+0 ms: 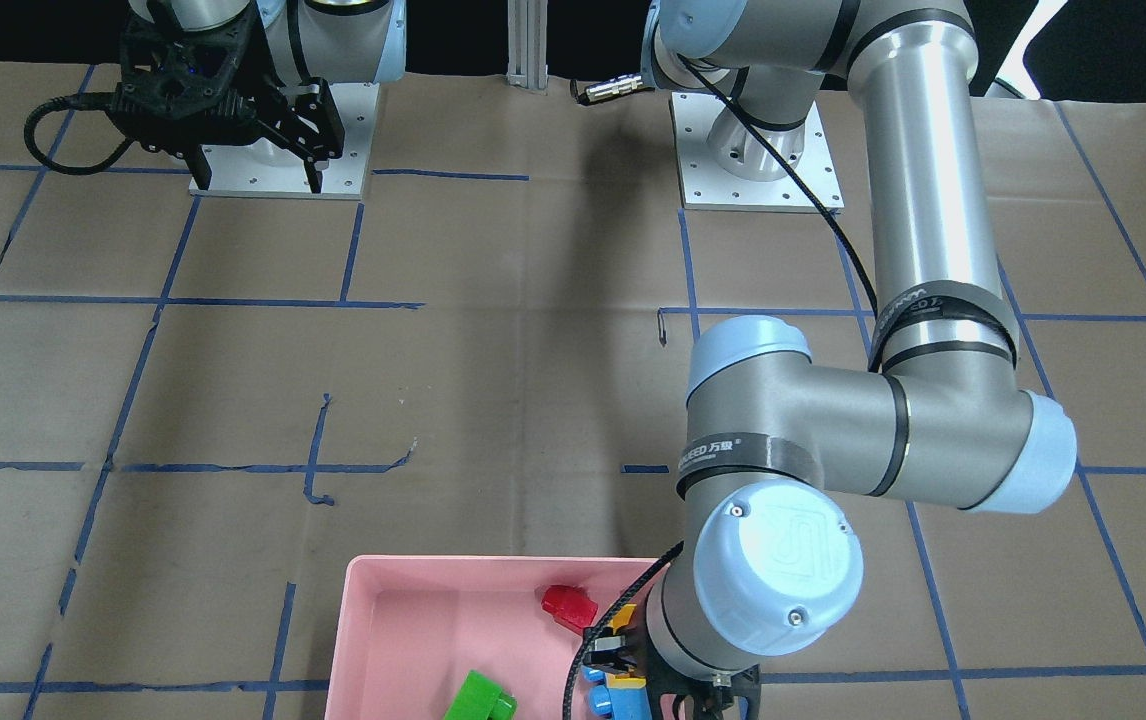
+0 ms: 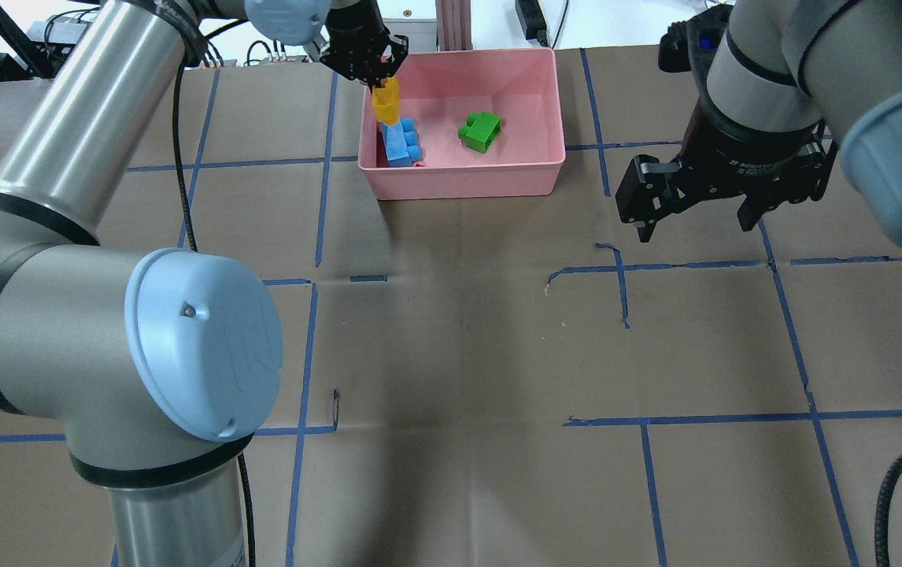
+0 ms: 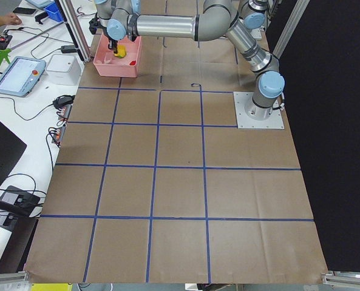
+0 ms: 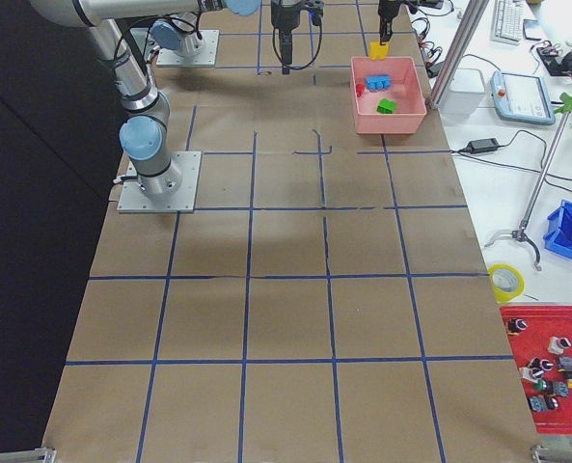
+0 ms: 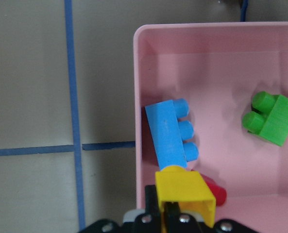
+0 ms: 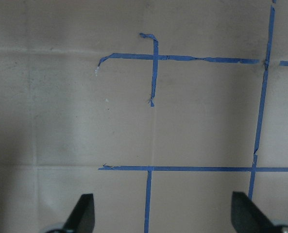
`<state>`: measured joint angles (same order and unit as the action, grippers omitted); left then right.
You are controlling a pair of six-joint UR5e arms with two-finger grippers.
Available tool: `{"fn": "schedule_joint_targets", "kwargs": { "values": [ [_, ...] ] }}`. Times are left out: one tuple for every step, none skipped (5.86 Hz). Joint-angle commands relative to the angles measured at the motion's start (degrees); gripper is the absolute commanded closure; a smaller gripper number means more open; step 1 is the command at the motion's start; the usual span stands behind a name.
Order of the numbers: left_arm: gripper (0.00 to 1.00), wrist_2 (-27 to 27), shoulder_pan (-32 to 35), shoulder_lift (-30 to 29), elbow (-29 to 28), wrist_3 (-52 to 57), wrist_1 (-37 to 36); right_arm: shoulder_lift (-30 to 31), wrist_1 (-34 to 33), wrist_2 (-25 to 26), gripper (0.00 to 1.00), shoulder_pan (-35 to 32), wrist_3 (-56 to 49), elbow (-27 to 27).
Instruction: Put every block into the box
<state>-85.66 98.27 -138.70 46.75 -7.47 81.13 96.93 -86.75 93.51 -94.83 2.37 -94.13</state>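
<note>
blue tape (image 2: 734, 418) grids the brown-papered table (image 2: 459, 354) bearing the pink box (image 2: 467, 181).

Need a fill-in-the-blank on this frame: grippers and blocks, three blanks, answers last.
1. The left gripper is shut on the ____.
2. Besides the green block and the red block, the pink box holds the ____.
3. The right gripper hangs over the table and is ____.
Missing: yellow block; blue block; open.
</note>
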Motion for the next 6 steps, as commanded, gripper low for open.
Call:
{"fn": "schedule_joint_targets", "kwargs": {
  "values": [
    [0.89,2.2,0.7,-2.4,0.1,-3.7,-1.7,0.0,0.0,0.0,0.00,0.0,0.0,0.0],
    [0.26,1.9,1.0,-2.5,0.4,-4.5,-3.5,0.0,0.0,0.0,0.00,0.0,0.0,-0.1],
    [0.01,2.0,0.9,-1.8,0.4,-4.6,-3.7,0.0,-0.3,0.0,0.00,0.0,-0.1,-0.1],
    [0.01,1.8,1.0,-0.1,0.5,-4.5,-3.4,0.0,-0.3,0.1,0.00,0.0,-0.1,-0.2],
    [0.01,1.8,0.6,3.3,1.7,-3.4,-2.4,0.0,-0.3,0.0,0.00,0.0,-0.1,-0.2],
    [0.01,1.3,-1.3,8.5,3.3,1.6,2.2,0.0,-0.3,0.0,0.00,0.0,-0.1,-0.1]
  ]
}}
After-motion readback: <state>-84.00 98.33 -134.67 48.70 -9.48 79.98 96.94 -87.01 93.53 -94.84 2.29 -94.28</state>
